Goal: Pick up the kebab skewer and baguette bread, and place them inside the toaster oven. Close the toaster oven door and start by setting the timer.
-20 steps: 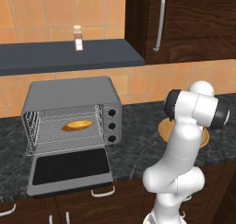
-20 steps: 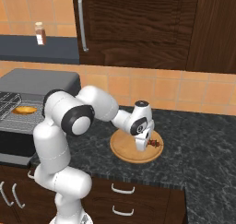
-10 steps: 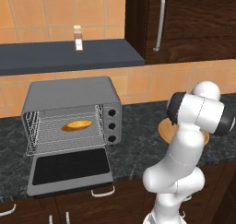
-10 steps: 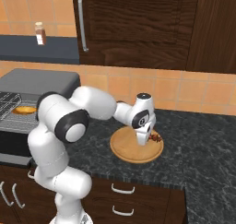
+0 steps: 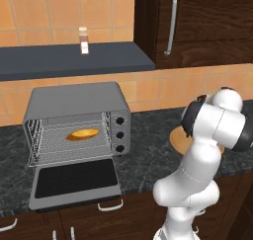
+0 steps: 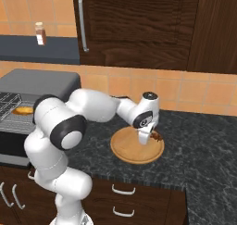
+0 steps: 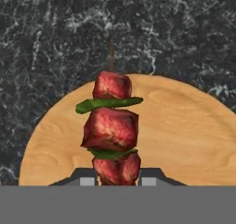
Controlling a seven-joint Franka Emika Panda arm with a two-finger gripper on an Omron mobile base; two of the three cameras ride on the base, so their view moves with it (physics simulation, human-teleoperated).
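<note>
In the hand view the gripper (image 7: pixel 118 174) has its two dark finger tips pressed against either side of the lowest meat chunk of the kebab skewer (image 7: pixel 111 126) — the jaws are clamped on it, with the stick running away from the hand over the round wooden board (image 7: pixel 184 135). From the right base view the skewer (image 6: pixel 155 136) sits at the gripper (image 6: pixel 144 137), just over the far-right part of the board (image 6: pixel 136 149) on the dark stone counter (image 6: pixel 203 145); whether it has left the wood I cannot tell.

Farther off to the left, the toaster oven (image 5: pixel 79 120) stands with its door (image 5: pixel 74 180) dropped flat open, and the baguette bread (image 5: pixel 82 134) lies on the wire rack inside — that half looks done.

Left, by my reckoning: carry the skewer across to the rack beside the bread, lift the door shut, then turn the timer knob on the right panel.
</note>
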